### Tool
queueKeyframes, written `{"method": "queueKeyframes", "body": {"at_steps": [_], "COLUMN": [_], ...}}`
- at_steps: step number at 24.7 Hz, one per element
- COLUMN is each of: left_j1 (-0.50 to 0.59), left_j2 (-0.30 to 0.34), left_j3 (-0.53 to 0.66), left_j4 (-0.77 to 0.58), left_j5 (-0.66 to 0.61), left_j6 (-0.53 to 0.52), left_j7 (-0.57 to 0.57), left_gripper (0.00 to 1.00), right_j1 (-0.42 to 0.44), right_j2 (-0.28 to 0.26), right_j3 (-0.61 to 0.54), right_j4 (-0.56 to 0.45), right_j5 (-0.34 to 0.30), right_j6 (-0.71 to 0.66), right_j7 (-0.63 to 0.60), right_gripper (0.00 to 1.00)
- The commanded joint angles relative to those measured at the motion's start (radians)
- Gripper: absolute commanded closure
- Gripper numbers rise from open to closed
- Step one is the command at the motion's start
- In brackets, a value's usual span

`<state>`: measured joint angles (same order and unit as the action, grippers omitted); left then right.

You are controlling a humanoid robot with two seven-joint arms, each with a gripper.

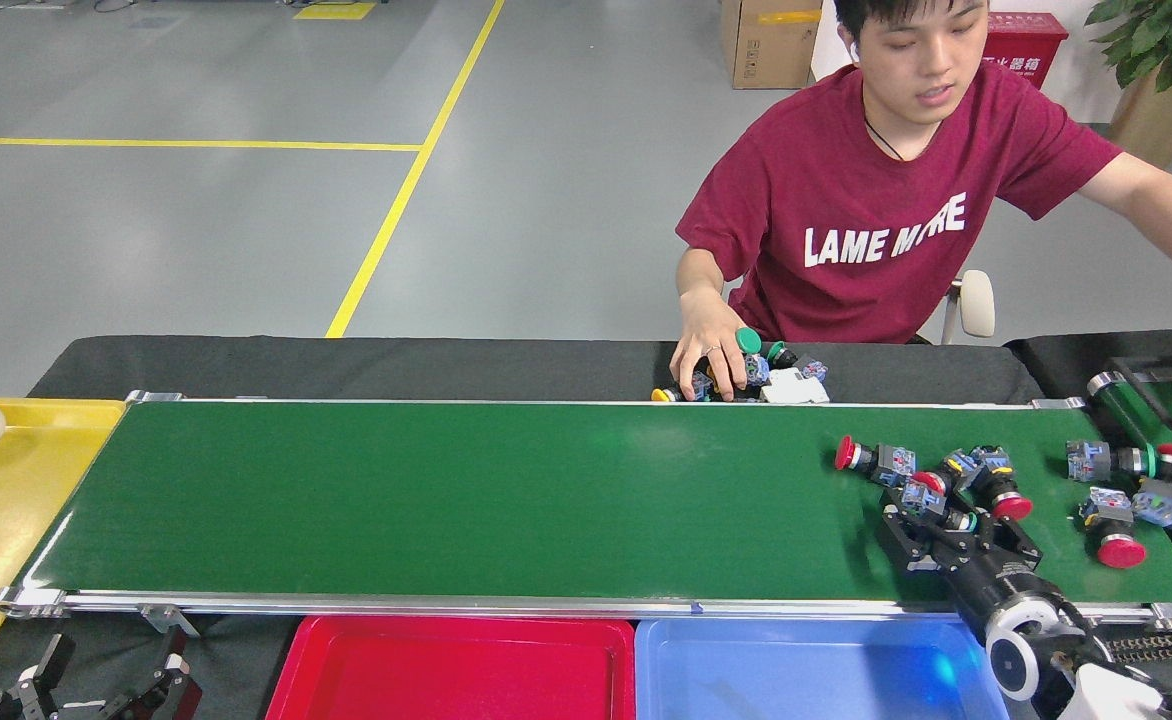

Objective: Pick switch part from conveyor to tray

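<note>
The right gripper (931,520) is down on the conveyor (446,500) near its right end, its black fingers straddling a push-button switch part (936,497) with a green-ringed head. This looks like the grasp step: the jaws stand on either side of the part, but whether they have closed onto it cannot be told, since the fingers and the neighbouring parts overlap from the head view. The part lies on its side on the belt, its long axis running roughly left to right, the blue-grey contact block toward the left and the button head toward the right. It is crowded: a red-capped switch (866,460) lies just up and to the left, and another red-headed switch (996,485) touches or nearly touches it on the right (a snag risk when lifting). The next move, as I judge it, calls for a firm close, a straight lift clear of those neighbours, then a carry toward the blue tray (806,665) just below the belt's near rail. The left gripper (96,685) hangs idle at the lower left, jaws spread wide and empty.
</note>
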<state>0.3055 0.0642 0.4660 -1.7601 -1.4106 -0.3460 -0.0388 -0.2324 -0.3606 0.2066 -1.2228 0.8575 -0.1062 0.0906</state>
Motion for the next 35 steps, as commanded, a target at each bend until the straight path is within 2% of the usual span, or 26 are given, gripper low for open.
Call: {"method": "queueKeyframes", "body": {"at_steps": [1, 4, 8, 11, 13, 15, 17, 18, 19, 20, 21, 23, 29, 32, 35], "left_j1": [0.004, 0.009, 0.009, 0.007, 0.007, 0.007, 0.006, 0.006, 0.004, 0.003, 0.001, 0.0, -0.002, 0.0, 0.001], "left_j2": [0.009, 0.009, 0.013, 0.013, 0.013, 0.013, 0.013, 0.013, 0.013, 0.013, 0.013, 0.011, 0.013, 0.013, 0.013], "left_j3": [0.019, 0.039, 0.046, 0.045, 0.042, 0.034, 0.031, 0.031, 0.029, 0.029, 0.028, 0.028, 0.029, 0.031, 0.039], "left_j4": [-0.012, -0.013, -0.013, -0.013, -0.015, -0.015, -0.015, -0.015, -0.015, -0.015, -0.015, -0.015, -0.015, -0.013, -0.015], "left_j5": [0.002, 0.002, 0.002, 0.002, 0.002, 0.002, 0.002, 0.002, 0.002, 0.002, 0.002, 0.002, 0.002, 0.002, 0.002], "left_j6": [-0.002, -0.002, -0.002, -0.002, -0.004, -0.004, -0.005, -0.005, -0.005, -0.005, -0.005, -0.005, -0.005, -0.005, -0.005], "left_j7": [0.004, 0.004, 0.004, 0.004, 0.004, 0.004, 0.004, 0.004, 0.004, 0.004, 0.004, 0.004, 0.004, 0.004, 0.004], "left_gripper": [0.0, 0.0, 0.0, 0.0, 0.0, 0.0, 0.0, 0.0, 0.0, 0.0, 0.0, 0.0, 0.0, 0.0, 0.0], "right_j1": [-0.004, 0.073, 0.143, 0.157, 0.142, 0.088, 0.068, 0.061, 0.045, 0.024, 0.015, 0.01, -0.01, -0.008, 0.01], "right_j2": [-0.014, -0.023, -0.02, -0.006, 0.034, 0.045, 0.071, 0.101, 0.124, 0.131, 0.129, 0.127, 0.117, 0.118, 0.112], "right_j3": [-0.023, -0.084, -0.09, -0.064, 0.05, 0.191, 0.315, 0.363, 0.395, 0.438, 0.471, 0.517, 0.498, 0.366, 0.149], "right_j4": [-0.064, -0.176, -0.293, -0.357, -0.365, -0.363, -0.359, -0.36, -0.36, -0.36, -0.36, -0.36, -0.379, -0.394, -0.399], "right_j5": [-0.005, -0.005, -0.005, 0.002, 0.017, 0.063, 0.141, 0.173, 0.178, 0.178, 0.178, 0.178, 0.176, 0.173, 0.173], "right_j6": [-0.063, -0.205, -0.348, -0.425, -0.452, -0.441, -0.4, -0.326, -0.28, -0.264, -0.26, -0.262, -0.256, -0.254, -0.244], "right_j7": [-0.011, 0.0, 0.014, 0.024, 0.043, 0.047, 0.049, 0.046, 0.046, 0.046, 0.044, 0.041, 0.04, 0.04, 0.031], "right_gripper": [0.7, 0.7, 0.7, 0.68, 0.64, 0.61, 0.52, 0.4, 0.29, 0.12, 0.04, 0.04, 0.03, 0.03, 0.04]}}
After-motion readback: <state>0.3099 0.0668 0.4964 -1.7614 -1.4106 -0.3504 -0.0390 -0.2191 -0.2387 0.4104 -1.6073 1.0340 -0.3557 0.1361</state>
